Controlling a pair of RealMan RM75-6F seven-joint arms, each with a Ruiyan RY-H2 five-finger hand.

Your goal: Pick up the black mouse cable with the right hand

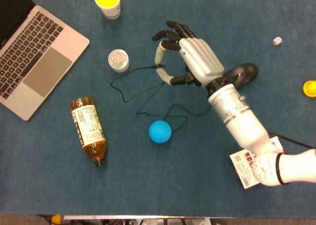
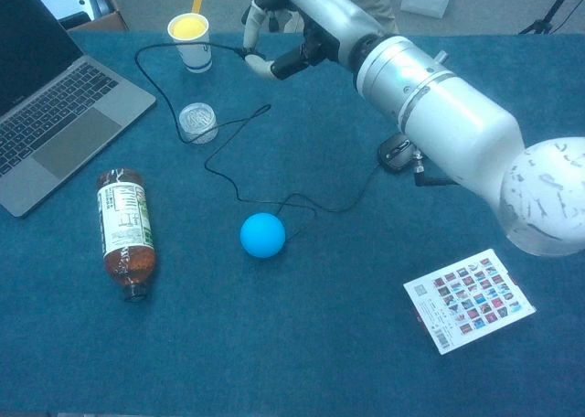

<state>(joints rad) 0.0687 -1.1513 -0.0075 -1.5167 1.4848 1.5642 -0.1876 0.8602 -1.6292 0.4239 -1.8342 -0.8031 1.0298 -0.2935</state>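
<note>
The right hand [image 1: 190,57] is raised above the table [image 1: 247,18], thumb and curled fingers [image 1: 170,35] pinching the cable [image 1: 140,89], the other fingers loosely bent. The chest view shows the cable [image 2: 233,165] hanging from the hand [image 2: 292,24] in a long loop past the cup [image 2: 190,40], down beside the jar [image 2: 198,122] and across to the mouse [image 2: 396,152]. The head view flattens this: the cable looks laid on the cloth, though the mouse [image 1: 243,73] shows plainly beside the forearm. The left hand is in neither view. The ball [image 1: 160,132] touches the cable's low loop. A bottle [image 1: 89,130] lies near the laptop [image 1: 34,57]. A card [image 2: 469,299] lies under the arm, and the head view also shows a die [image 1: 277,40] far right.
</note>
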